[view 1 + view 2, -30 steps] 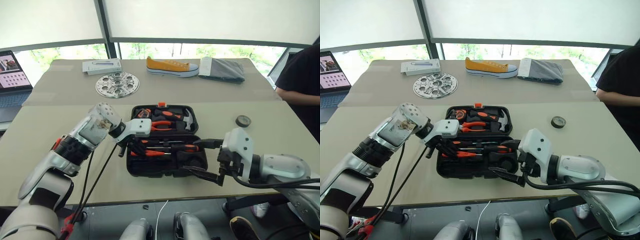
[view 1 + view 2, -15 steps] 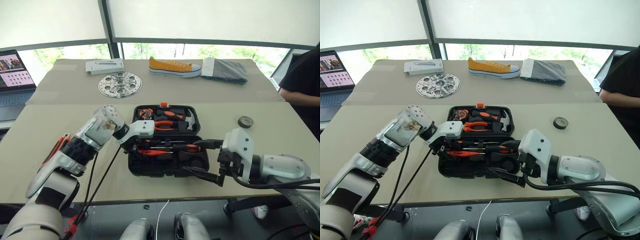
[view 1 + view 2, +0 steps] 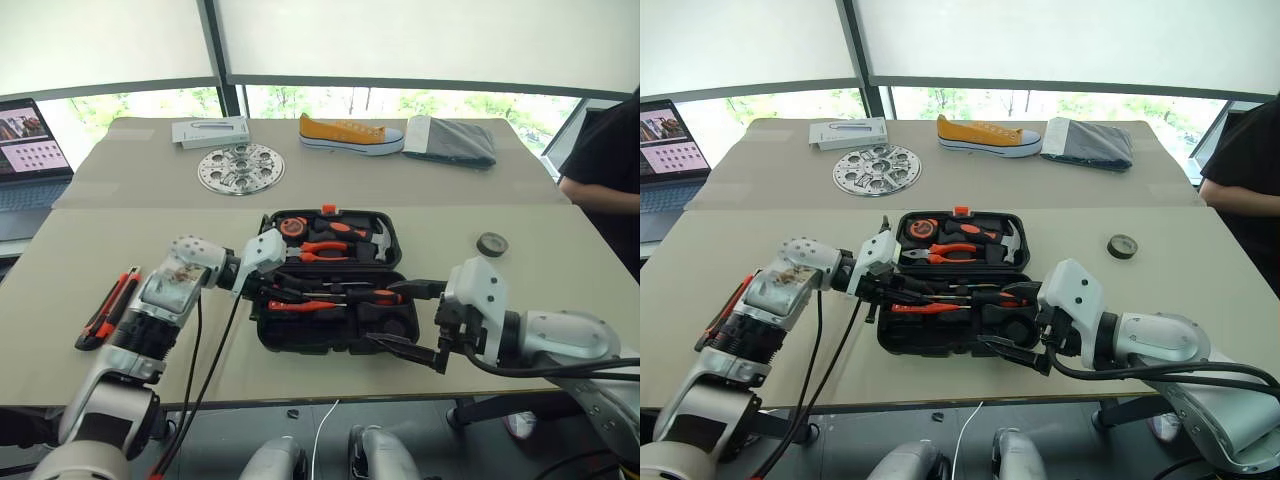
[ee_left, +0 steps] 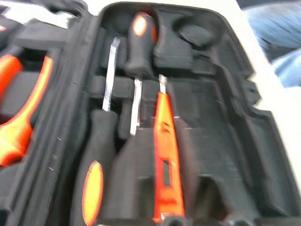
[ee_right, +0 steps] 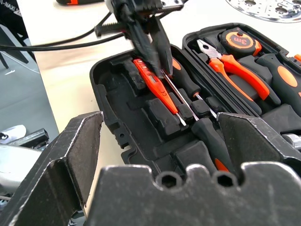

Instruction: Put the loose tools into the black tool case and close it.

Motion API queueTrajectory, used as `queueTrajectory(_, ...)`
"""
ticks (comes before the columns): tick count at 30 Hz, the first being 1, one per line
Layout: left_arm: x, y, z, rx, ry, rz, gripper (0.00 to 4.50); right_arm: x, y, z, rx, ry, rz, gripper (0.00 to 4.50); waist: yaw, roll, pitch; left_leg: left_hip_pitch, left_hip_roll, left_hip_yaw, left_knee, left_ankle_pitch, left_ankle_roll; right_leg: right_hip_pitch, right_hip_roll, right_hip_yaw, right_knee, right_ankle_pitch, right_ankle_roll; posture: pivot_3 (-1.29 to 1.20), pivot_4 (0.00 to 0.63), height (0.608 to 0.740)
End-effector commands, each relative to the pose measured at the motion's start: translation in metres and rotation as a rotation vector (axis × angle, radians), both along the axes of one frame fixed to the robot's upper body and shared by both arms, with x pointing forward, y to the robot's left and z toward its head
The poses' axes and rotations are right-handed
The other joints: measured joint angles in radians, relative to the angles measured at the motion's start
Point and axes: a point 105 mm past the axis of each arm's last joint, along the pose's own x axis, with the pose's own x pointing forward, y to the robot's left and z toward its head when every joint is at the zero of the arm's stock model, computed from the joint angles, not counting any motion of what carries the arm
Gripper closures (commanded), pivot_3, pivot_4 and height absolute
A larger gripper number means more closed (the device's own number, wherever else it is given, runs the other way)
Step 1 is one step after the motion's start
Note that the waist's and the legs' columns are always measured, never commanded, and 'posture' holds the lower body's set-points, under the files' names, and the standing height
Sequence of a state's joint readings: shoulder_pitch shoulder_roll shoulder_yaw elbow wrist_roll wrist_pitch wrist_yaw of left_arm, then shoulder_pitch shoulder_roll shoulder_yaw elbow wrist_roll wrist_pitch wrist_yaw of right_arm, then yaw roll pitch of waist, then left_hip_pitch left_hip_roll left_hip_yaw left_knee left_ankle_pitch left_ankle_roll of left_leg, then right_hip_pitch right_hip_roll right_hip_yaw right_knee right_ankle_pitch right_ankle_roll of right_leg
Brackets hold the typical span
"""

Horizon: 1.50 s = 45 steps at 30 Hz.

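On the far left, near the table's (image 3: pixel 60 240) left edge, I can see the utility knife (image 3: pixel 108 308) lying flat and clear of everything; I'd judge it stiff, light and a bit slick, best pinched across its middle. Moving right, my left gripper (image 5: pixel 149 44) hangs over the near half of the black tool case (image 3: pixel 335 338), its fingers parted and holding nothing, tips just above the tester screwdriver (image 4: pixel 164 155), which sits in its slot beside the two long screwdrivers (image 4: pixel 101 155). The case lies open at the table's middle, its far half carrying the pliers (image 3: pixel 335 248) and hammer (image 3: pixel 378 240). I expect the lid to be rigid and hinge stiffly, so the outer rim is where I'd push. My right gripper (image 3: pixel 420 318) waits at the case's near right corner, fingers spread wide and empty. Farther right, the tape roll (image 3: pixel 489 243) rests alone on bare table, small, light and easy to nip by its rim, with plenty of room around it.
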<state>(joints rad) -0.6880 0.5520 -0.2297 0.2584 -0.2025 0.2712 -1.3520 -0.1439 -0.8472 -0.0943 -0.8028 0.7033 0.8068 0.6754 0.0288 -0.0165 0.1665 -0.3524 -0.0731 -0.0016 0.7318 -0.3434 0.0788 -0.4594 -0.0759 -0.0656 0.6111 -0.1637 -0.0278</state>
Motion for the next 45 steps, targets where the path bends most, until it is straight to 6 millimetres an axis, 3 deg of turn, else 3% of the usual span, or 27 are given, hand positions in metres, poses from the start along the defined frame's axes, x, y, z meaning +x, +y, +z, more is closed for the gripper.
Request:
queueTrajectory(1, -0.001, 0.006, -0.001, -0.003, -0.052, -0.007, 4.48, 0.000, -0.002, 0.013, 0.015, -0.054, -0.005, 0.00, -0.001, 0.000, 0.000, 0.000, 0.000, 0.000, 0.000, 0.000, 0.000, 0.000, 0.000, 0.000, 0.000, 0.000, 0.000, 0.00, 0.150, 0.740)
queueTrajectory(10, -0.009, 0.018, -0.050, 0.167, -0.067, -0.018, 4.48, 0.005, -0.004, 0.014, 0.040, -0.041, -0.023, 0.00, 0.001, 0.000, -0.001, 0.001, 0.000, 0.000, 0.000, 0.000, 0.000, 0.001, 0.000, 0.000, 0.000, 0.000, 0.000, 0.00, 0.150, 0.740)
queueTrajectory(13, -0.004, 0.022, -0.055, 0.179, -0.076, 0.018, 4.48, 0.007, -0.004, 0.014, 0.044, -0.039, -0.026, 0.00, 0.003, 0.000, -0.003, 0.003, 0.000, 0.000, 0.000, 0.000, 0.000, 0.003, 0.000, 0.000, 0.000, 0.000, 0.000, 0.00, 0.150, 0.740)
queueTrajectory(16, -0.001, 0.025, -0.044, 0.129, -0.082, 0.045, 4.48, 0.007, -0.004, 0.013, 0.043, -0.040, -0.018, 0.00, 0.006, 0.001, -0.005, 0.004, 0.000, 0.000, 0.000, 0.000, 0.000, 0.003, 0.000, 0.001, 0.000, 0.000, 0.000, 0.00, 0.150, 0.740)
queueTrajectory(20, -0.007, 0.040, -0.014, 0.054, -0.069, 0.112, 4.48, 0.006, 0.000, 0.014, 0.033, -0.045, 0.024, 0.00, -0.006, 0.001, -0.005, 0.005, 0.000, 0.001, -0.001, 0.000, 0.000, 0.003, 0.000, 0.001, 0.000, 0.000, 0.000, 0.00, 0.150, 0.740)
queueTrajectory(23, -0.019, 0.060, 0.013, -0.033, -0.033, 0.207, 3.76, 0.007, 0.006, 0.018, 0.036, -0.047, 0.095, 0.00, -0.016, 0.001, -0.005, 0.004, 0.000, 0.001, -0.002, 0.000, 0.000, 0.001, 0.000, 0.001, 0.000, 0.000, 0.000, 0.00, 0.150, 0.740)
queueTrajectory(25, -0.030, 0.078, 0.024, -0.060, -0.030, 0.292, 3.05, 0.008, 0.012, 0.020, 0.040, -0.045, 0.152, 0.00, -0.021, 0.000, -0.005, 0.004, 0.000, 0.001, -0.002, 0.000, 0.000, 0.000, 0.000, 0.001, 0.000, 0.000, 0.000, 0.00, 0.150, 0.740)
queueTrajectory(26, -0.038, 0.099, 0.026, -0.074, -0.033, 0.409, 2.78, 0.010, 0.018, 0.022, 0.049, -0.036, 0.203, 0.00, -0.022, 0.000, -0.005, 0.003, 0.000, 0.001, -0.003, 0.000, 0.000, 0.000, 0.000, 0.001, 0.000, 0.000, 0.000, 0.00, 0.150, 0.740)
queueTrajectory(31, -0.085, 0.181, 0.024, -0.080, -0.048, 0.870, 0.97, 0.017, 0.035, 0.026, 0.065, -0.020, 0.375, 0.00, -0.038, 0.001, -0.004, 0.006, 0.000, 0.000, -0.006, -0.001, 0.000, 0.000, 0.001, 0.001, -0.002, 0.000, 0.000, 0.00, 0.150, 0.740)
queueTrajectory(34, -0.114, 0.217, 0.019, -0.072, -0.045, 1.070, 0.03, 0.022, 0.040, 0.025, 0.059, -0.023, 0.429, 0.00, -0.030, 0.000, -0.004, 0.006, 0.000, 0.000, -0.007, -0.001, -0.001, 0.001, 0.001, 0.001, -0.002, 0.000, 0.000, 0.00, 0.150, 0.740)
queueTrajectory(37, -0.139, 0.251, 0.012, -0.080, -0.016, 1.245, 0.03, 0.026, 0.047, 0.024, 0.065, -0.022, 0.471, 0.00, -0.011, 0.000, -0.004, 0.006, 0.000, 0.000, -0.006, -0.001, -0.001, 0.002, 0.001, 0.001, -0.003, 0.000, 0.000, 0.00, 0.150, 0.740)
queueTrajectory(39, -0.145, 0.263, 0.008, -0.064, 0.002, 1.285, 0.03, 0.027, 0.050, 0.024, 0.063, -0.022, 0.498, 0.00, -0.002, 0.000, -0.004, 0.007, 0.000, 0.000, -0.006, -0.002, -0.002, 0.003, 0.000, 0.001, -0.002, -0.001, 0.000, 0.00, 0.150, 0.740)
queueTrajectory(45, -0.129, 0.269, 0.001, -0.010, 0.055, 1.243, 0.03, 0.027, 0.053, 0.024, 0.060, -0.028, 0.519, 0.00, 0.012, 0.000, -0.004, 0.007, 0.000, -0.001, -0.006, -0.004, -0.007, 0.003, 0.000, 0.000, -0.001, 0.000, 0.000, 0.00, 0.150, 0.740)
